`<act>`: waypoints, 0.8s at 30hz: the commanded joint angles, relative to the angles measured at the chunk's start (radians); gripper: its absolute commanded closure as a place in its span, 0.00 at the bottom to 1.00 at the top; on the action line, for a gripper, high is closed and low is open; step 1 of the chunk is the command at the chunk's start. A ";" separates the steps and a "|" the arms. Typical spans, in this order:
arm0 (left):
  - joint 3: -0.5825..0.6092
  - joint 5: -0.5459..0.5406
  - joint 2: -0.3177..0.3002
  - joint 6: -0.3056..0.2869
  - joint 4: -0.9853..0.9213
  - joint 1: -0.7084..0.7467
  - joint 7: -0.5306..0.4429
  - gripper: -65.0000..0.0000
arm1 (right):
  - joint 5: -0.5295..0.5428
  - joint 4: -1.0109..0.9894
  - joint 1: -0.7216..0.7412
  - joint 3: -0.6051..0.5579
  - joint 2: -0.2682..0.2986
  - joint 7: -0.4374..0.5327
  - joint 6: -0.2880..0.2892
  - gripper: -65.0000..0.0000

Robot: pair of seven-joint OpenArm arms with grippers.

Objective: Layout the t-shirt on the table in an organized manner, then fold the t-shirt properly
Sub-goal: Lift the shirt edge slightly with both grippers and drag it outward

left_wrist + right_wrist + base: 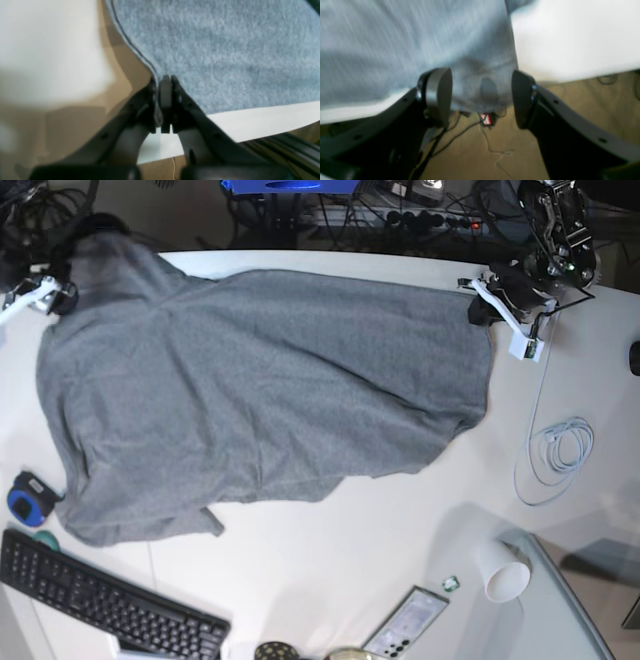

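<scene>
Since the t-shirt [260, 380] is soft knit cotton, I expect it to be light, limp and prone to drag and wrinkle; no stiffness to push against. It lies spread across the far half of the surface [400, 540], hem side bunched near the keyboard [100, 605].

Left gripper [163, 82]: jaws fully closed, pinching the stitched edge at 1 corner by the surface rim. Right gripper [481, 96]: jaws wide apart, fabric corner hanging between them, untouched as far as I can see; view is blurred.

Best holds, in my judgement: seamed edges, shoulders, hem corners, 2 pts at once to keep tension.

Obstacles nr the fold area: keyboard, blue tape measure [25, 500], paper cup [503, 572], phone [408, 620], white cable [555, 455].
</scene>
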 commanded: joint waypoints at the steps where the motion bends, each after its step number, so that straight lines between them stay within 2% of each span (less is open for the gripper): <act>1: -0.005 -0.012 -0.013 -0.005 0.019 -0.007 -0.016 1.00 | 0.002 -0.044 0.030 0.001 0.039 0.030 -0.003 0.45; 5: -0.005 -0.012 -0.013 -0.005 0.019 -0.007 -0.016 1.00 | -0.007 -0.251 0.110 -0.016 0.110 0.042 0.002 0.43; 8: -0.005 -0.012 -0.013 -0.005 0.019 -0.004 -0.016 1.00 | -0.009 -0.337 0.117 -0.019 0.117 0.108 0.002 0.29; 10: -0.005 -0.012 -0.013 -0.005 0.019 -0.004 -0.018 1.00 | -0.009 -0.362 0.106 -0.019 0.117 0.159 0.002 0.25; 13: -0.005 -0.012 -0.013 -0.005 0.019 -0.002 -0.018 1.00 | -0.009 -0.360 0.083 -0.022 0.117 0.162 0.003 0.25; 20: -0.005 -0.012 -0.013 -0.005 0.019 -0.004 -0.018 1.00 | -0.009 -0.357 0.014 -0.163 0.117 0.177 0.003 0.25; 24: -0.005 -0.012 -0.013 -0.005 0.019 -0.004 -0.018 1.00 | -0.009 -0.360 -0.027 -0.241 0.116 0.257 0.003 0.25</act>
